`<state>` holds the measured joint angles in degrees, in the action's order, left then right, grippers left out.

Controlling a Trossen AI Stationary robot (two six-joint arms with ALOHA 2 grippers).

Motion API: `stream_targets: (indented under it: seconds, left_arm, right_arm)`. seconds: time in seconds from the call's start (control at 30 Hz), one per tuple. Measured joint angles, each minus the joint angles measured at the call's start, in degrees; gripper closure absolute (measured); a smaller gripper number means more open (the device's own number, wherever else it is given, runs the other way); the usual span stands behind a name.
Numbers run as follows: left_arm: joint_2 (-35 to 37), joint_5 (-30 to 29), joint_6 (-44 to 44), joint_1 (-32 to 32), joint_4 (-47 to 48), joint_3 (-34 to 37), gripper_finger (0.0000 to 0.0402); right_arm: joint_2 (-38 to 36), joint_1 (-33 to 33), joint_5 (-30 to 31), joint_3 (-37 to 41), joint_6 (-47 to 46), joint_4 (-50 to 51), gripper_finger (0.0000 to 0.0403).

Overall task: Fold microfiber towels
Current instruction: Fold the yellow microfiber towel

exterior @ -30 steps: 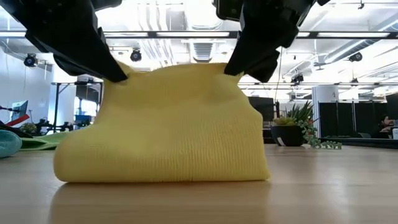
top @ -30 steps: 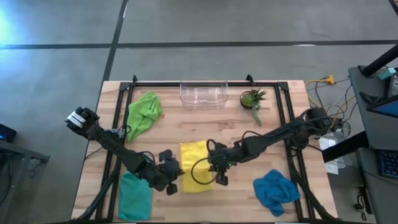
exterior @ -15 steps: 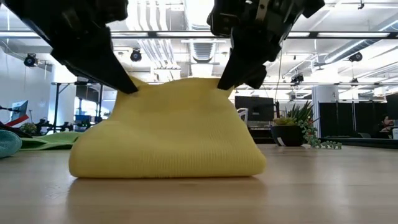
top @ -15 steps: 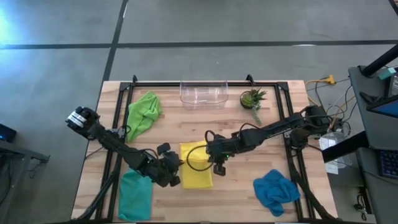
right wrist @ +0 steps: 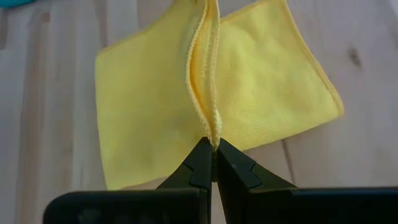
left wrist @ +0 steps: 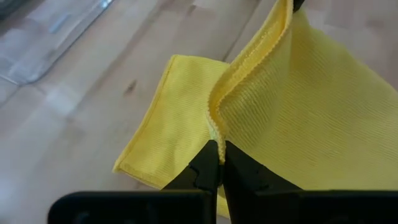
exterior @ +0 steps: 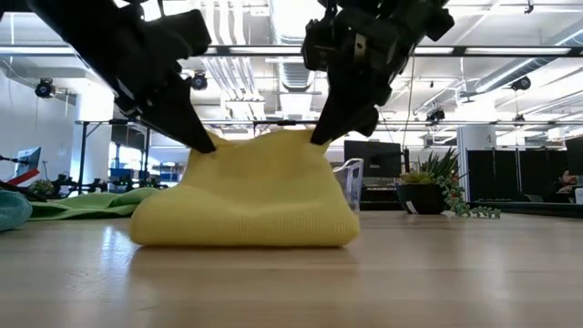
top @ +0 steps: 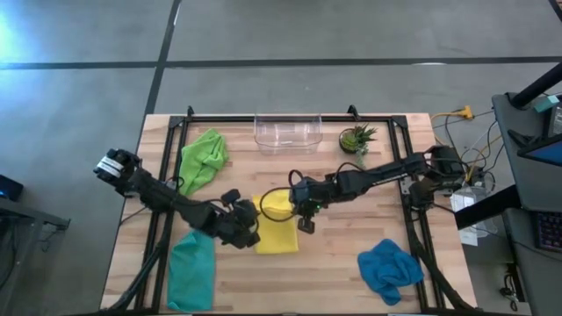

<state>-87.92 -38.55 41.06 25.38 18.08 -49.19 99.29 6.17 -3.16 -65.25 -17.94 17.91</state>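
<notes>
Here both pincers pinch the yellow towel (top: 277, 230) near the middle of the counter (top: 334, 272). The left pincer (top: 247, 230) is clamped tight on one corner of the cloth's raised edge, and the right pincer (top: 303, 213) is clamped tight on the other corner. In the low view the towel (exterior: 248, 196) hangs between them like a tent, its folded lower part resting on the wood, the left pincer (exterior: 202, 144) and right pincer (exterior: 319, 137) gripping its two upper corners. The left wrist view shows the hemmed edge caught between closed fingers (left wrist: 205, 174), with the yellow towel (left wrist: 311, 118) draping down onto a layer lying flat below. The right wrist view shows two hems pressed together in the closed fingers (right wrist: 199, 165).

The lime towel (top: 202, 160) lies crumpled at the far left of the counter, the teal towel (top: 190, 274) at the near left, and the blue towel (top: 389, 268) bunched at the near right. A clear bin (top: 287, 132) and a plant (top: 356, 140) stand along the far edge.
</notes>
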Motion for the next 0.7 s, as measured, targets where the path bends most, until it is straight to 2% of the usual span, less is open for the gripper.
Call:
stream_targets:
  seconds: [0.17, 0.3, 0.4, 0.6, 0.7]
  left_arm:
    - [0.00, -1.43, -1.48, -0.36, 0.45, 0.00, 0.0402]
    - [0.00, 2.64, -4.46, -0.34, 0.40, 0.00, 0.0402]
    - [1.18, 3.35, -5.72, 0.57, 0.14, 0.00, 0.0402]
    - [6.98, -6.11, -7.76, 1.11, 2.23, 0.00, 0.0402]
    - [7.77, -8.10, -7.45, -0.63, 6.52, 0.07, 0.0402]
  right_arm:
    - [0.04, -1.12, -0.06, 0.00, 1.26, 0.57, 0.0394]
    - [0.07, -1.22, -5.57, 0.00, 3.85, 0.37, 0.0394]
    - [-0.10, -1.19, -6.26, 0.00, 3.65, 0.42, 0.0394]
    - [-1.76, -1.75, -2.58, -0.07, 4.46, -1.46, 0.0394]
    - [-1.74, -2.79, -0.86, -0.07, 4.53, -1.93, 0.0394]
